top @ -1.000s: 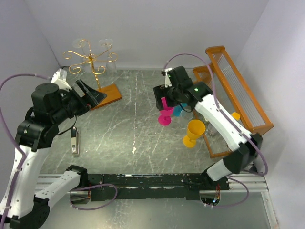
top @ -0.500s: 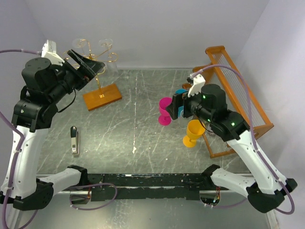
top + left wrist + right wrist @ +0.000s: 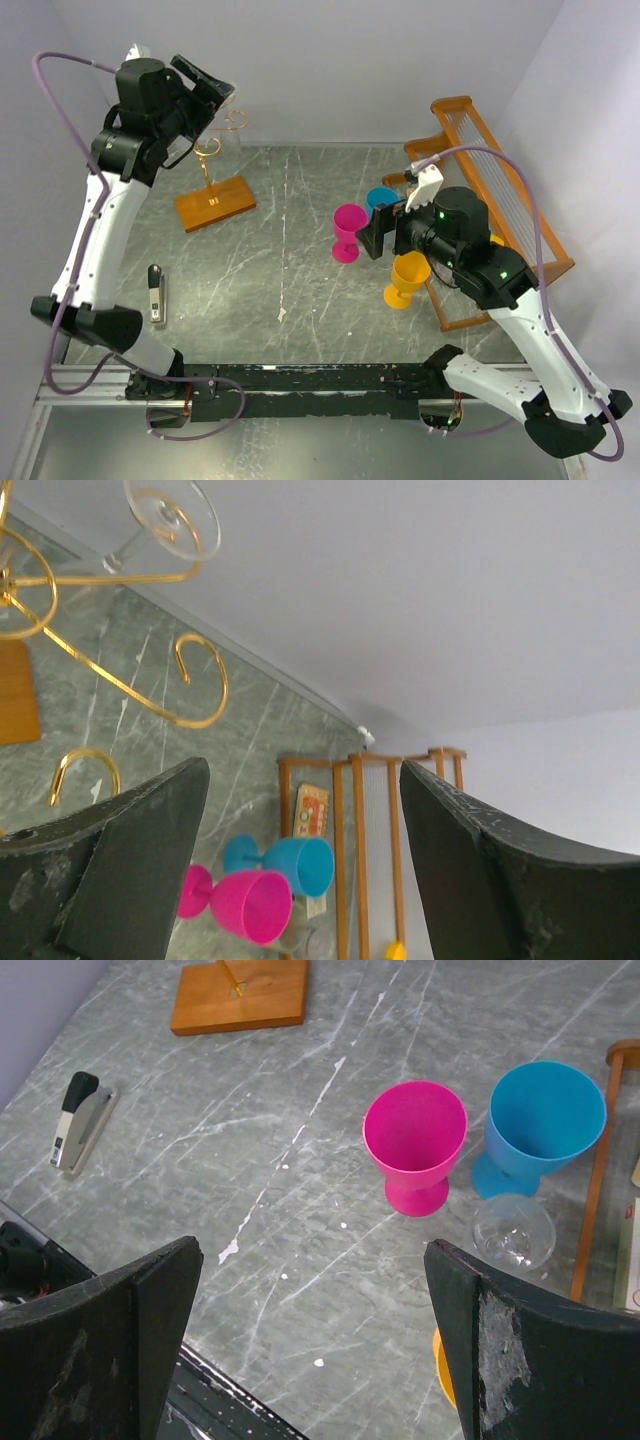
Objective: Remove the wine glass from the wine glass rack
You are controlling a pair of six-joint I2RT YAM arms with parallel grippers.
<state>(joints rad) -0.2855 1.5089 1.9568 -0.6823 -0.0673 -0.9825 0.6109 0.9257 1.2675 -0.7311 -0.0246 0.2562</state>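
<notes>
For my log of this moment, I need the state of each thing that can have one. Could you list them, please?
wine glass: hanging on the wine glass rack, not gripped
left pincer: open, empty
right pincer: open, empty
pink cup: upright, empty
blue cup: upright, empty
yellow cup: upright
stapler: closed, lying flat

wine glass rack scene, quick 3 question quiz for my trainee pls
1. True or false: the wine glass hangs from an arm of the wine glass rack.
2. Which cup stands right beside the pink cup? A) blue cup B) green cup C) white cup
3. Fill in: the left end effector and right end effector are both ____, holding nothing.
Key: 1 true; 2 A; 3 open.
</notes>
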